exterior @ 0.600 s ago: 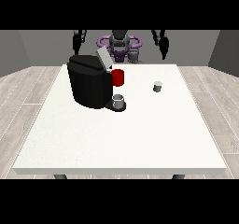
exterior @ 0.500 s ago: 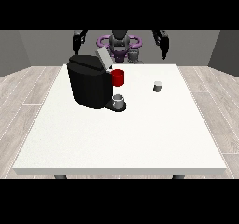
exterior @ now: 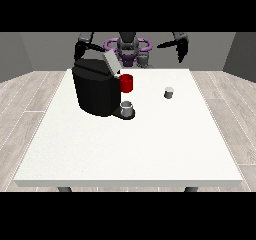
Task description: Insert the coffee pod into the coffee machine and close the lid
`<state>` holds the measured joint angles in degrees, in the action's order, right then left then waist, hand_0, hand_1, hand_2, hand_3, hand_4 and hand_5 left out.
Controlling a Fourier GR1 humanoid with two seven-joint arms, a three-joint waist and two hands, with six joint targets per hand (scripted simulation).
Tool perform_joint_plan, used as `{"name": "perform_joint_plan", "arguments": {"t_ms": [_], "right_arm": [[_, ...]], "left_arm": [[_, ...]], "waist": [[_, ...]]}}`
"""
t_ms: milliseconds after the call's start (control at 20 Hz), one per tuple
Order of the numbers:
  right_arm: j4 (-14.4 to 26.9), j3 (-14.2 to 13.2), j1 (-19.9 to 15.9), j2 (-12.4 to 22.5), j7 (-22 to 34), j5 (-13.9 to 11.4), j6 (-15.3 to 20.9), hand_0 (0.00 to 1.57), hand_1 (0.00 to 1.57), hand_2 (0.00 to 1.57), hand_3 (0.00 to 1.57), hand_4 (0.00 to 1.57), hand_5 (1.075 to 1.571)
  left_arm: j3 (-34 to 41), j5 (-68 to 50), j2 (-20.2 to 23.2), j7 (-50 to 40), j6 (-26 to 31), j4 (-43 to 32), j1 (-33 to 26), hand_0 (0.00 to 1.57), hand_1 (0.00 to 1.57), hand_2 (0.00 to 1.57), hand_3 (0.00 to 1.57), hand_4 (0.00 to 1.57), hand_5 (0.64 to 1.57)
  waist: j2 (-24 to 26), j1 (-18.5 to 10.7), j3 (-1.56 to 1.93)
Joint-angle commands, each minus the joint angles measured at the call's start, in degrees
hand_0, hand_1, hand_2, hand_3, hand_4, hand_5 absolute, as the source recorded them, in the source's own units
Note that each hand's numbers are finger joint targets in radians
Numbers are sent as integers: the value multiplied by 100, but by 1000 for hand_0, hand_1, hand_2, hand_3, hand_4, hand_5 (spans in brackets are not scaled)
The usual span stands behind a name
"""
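Observation:
A black coffee machine (exterior: 96, 90) stands on the left half of the white table (exterior: 130, 144), with its grey lid (exterior: 110, 62) tilted up and a red part (exterior: 126, 83) at its front. A small grey cup (exterior: 127, 108) sits on its drip base. The small grey coffee pod (exterior: 169, 92) stands on the table, right of the machine. The hand at the view's right (exterior: 183, 51) hangs above the table's far edge, well behind the pod. The hand at the view's left (exterior: 79, 51) is raised behind the machine's top.
The robot's torso (exterior: 128, 49) stands behind the table's far edge. Grey walls and a wood-look floor (exterior: 30, 91) surround the table.
The hand at the view's right has lifted and moved slightly outward. The hand at the view's left has shifted a little behind the machine. Pod and machine have not moved.

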<state>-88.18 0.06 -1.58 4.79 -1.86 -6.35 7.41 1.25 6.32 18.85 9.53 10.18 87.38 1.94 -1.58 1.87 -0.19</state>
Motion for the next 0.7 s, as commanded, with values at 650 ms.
{"name": "perform_joint_plan", "arguments": {"t_ms": [650], "right_arm": [[-218,452,-851,-323,328,-447,201,0,0,0,0,0,1571]], "left_arm": [[437,1120,1245,-110,400,-2449,1998,0,0,0,0,0,1571]], "waist": [[-1167,910,17]]}}
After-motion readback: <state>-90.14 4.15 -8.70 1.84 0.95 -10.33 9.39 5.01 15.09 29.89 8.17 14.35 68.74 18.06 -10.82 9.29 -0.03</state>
